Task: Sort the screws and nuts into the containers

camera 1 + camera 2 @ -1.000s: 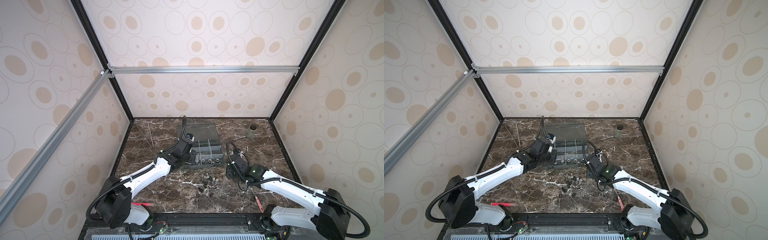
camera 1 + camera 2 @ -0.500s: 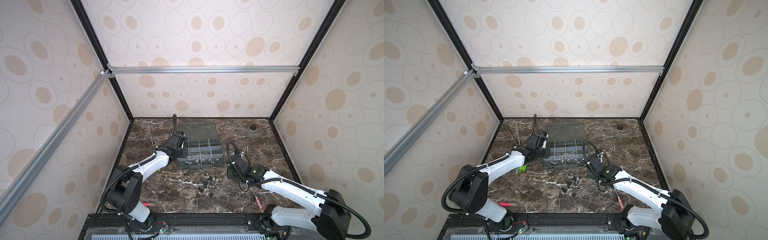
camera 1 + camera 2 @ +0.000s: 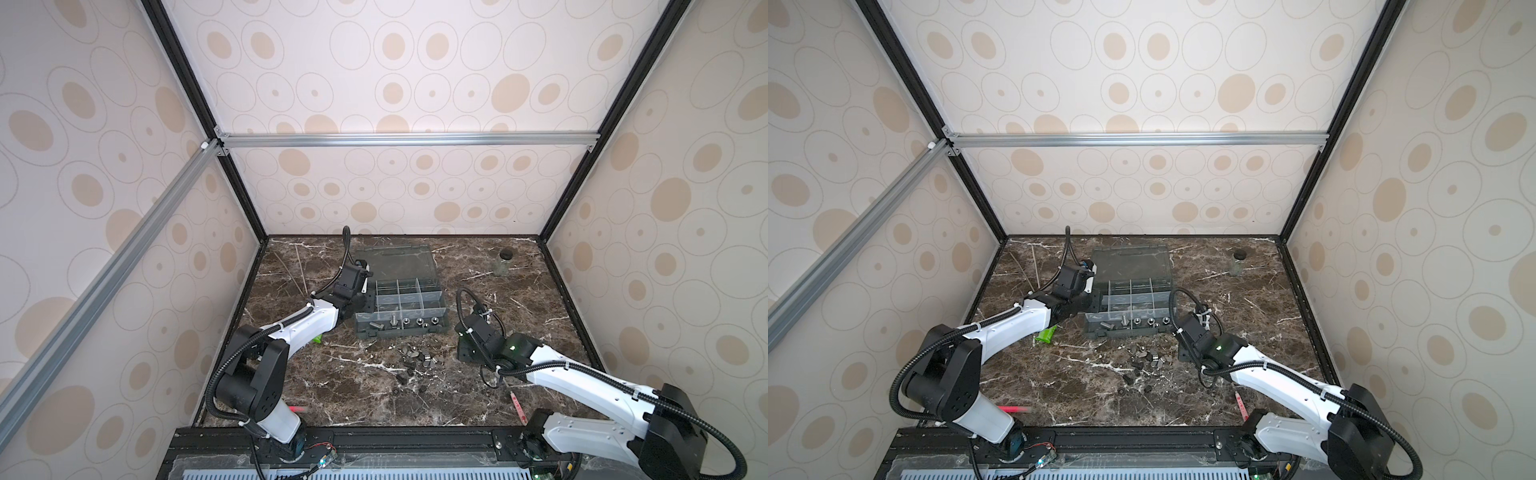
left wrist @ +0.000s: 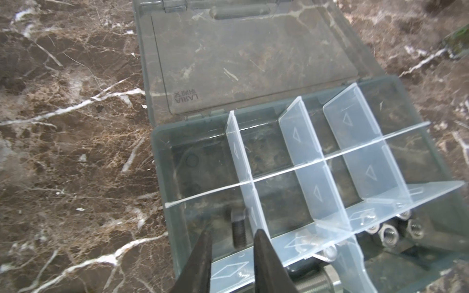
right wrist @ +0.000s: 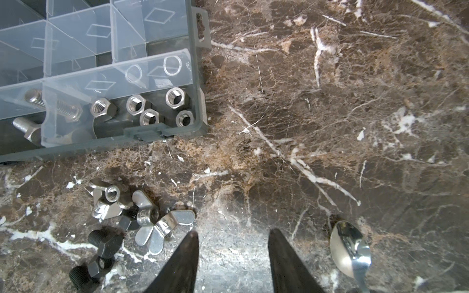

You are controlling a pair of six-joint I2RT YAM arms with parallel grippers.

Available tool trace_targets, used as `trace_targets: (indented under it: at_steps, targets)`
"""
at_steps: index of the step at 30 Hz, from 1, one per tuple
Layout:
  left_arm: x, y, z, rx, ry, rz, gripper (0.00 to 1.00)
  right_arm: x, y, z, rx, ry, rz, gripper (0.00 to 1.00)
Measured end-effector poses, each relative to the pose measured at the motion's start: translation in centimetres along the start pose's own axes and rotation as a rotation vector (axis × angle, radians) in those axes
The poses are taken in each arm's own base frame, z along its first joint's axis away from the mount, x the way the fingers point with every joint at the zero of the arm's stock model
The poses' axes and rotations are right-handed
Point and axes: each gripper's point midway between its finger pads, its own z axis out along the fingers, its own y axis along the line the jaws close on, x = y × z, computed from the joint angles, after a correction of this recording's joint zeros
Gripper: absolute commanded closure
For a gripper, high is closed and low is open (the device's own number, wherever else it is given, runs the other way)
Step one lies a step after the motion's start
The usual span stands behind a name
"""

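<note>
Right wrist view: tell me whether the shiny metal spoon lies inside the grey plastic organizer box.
No, the spoon lies on the brown marble tabletop, well apart from the box.

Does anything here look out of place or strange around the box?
Yes. A metal spoon lies on the marble table near the loose wing nuts and dark screws; it is not hardware to sort.

Grey organizer box point(image 5: 76, 149), lid open; silver nuts point(image 5: 148, 118) in corner compartment; black screws point(image 5: 105, 241) loose just outside.
</note>
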Motion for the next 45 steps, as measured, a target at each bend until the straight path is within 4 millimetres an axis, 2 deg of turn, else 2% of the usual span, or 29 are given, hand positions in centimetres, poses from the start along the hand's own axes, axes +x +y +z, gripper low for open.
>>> trace_targets:
  at_steps: [8, 17, 22, 31, 37, 45]
  targets:
    - [-1.3, -0.3, -0.5, 0.016, -0.054, -0.011, 0.69, -0.1, -0.2, -0.5, -0.014, -0.014, 0.024, 0.52]
    - [-2.4, -0.1, -3.8, 0.031, -0.151, -0.021, 0.68, 0.2, 0.4, 0.7, 0.010, 0.017, -0.025, 0.52]
    - [-2.5, 0.1, -5.1, 0.037, -0.195, -0.027, 0.68, -0.3, 2.2, 1.7, -0.010, 0.039, -0.061, 0.52]
    - [-3.0, 0.1, -7.7, 0.069, -0.289, -0.038, 0.66, -1.0, 5.7, 2.0, -0.077, 0.044, -0.112, 0.52]
    - [-1.8, 0.4, -9.4, 0.091, -0.345, -0.049, 0.65, -0.1, 7.8, 2.4, -0.105, 0.068, -0.159, 0.52]
    - [-1.8, 0.5, -10.4, 0.106, -0.391, -0.057, 0.64, 1.9, 10.7, 3.4, -0.123, 0.121, -0.232, 0.52]
